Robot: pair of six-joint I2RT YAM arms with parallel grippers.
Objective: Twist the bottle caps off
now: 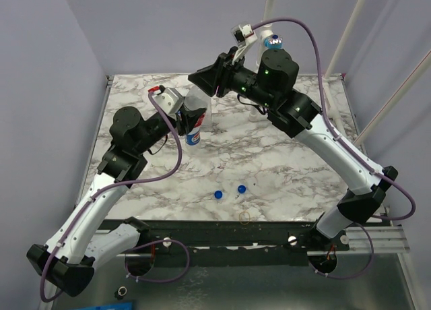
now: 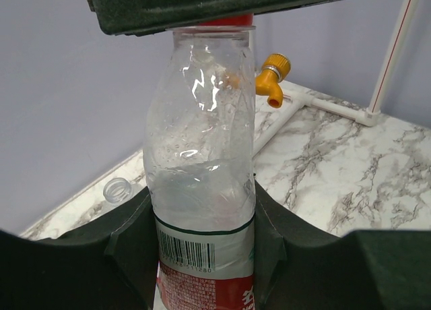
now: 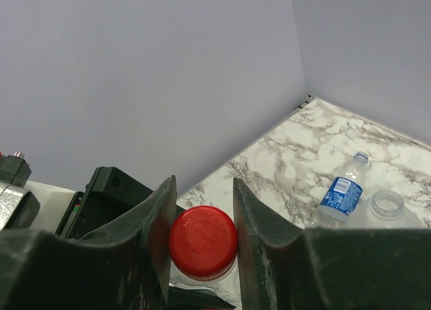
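A clear bottle with a red label (image 2: 202, 182) stands upright. My left gripper (image 2: 202, 229) is shut on its body at the top of the label; in the top view that gripper (image 1: 190, 114) is at the back left. The bottle's red cap (image 3: 203, 241) sits between the fingers of my right gripper (image 3: 202, 209), which touch it on both sides. In the left wrist view only a sliver of that cap (image 2: 225, 20) shows under the right gripper's finger. Two loose blue caps (image 1: 217, 195) (image 1: 241, 188) lie on the table near the front.
A blue-label bottle (image 3: 340, 199) lies on the marble table (image 1: 289, 168) beside an open clear bottle (image 3: 387, 205). A yellowish rubber-band ring (image 1: 244, 217) lies near the front edge. A white pipe with a yellow tap (image 2: 273, 77) stands at the back.
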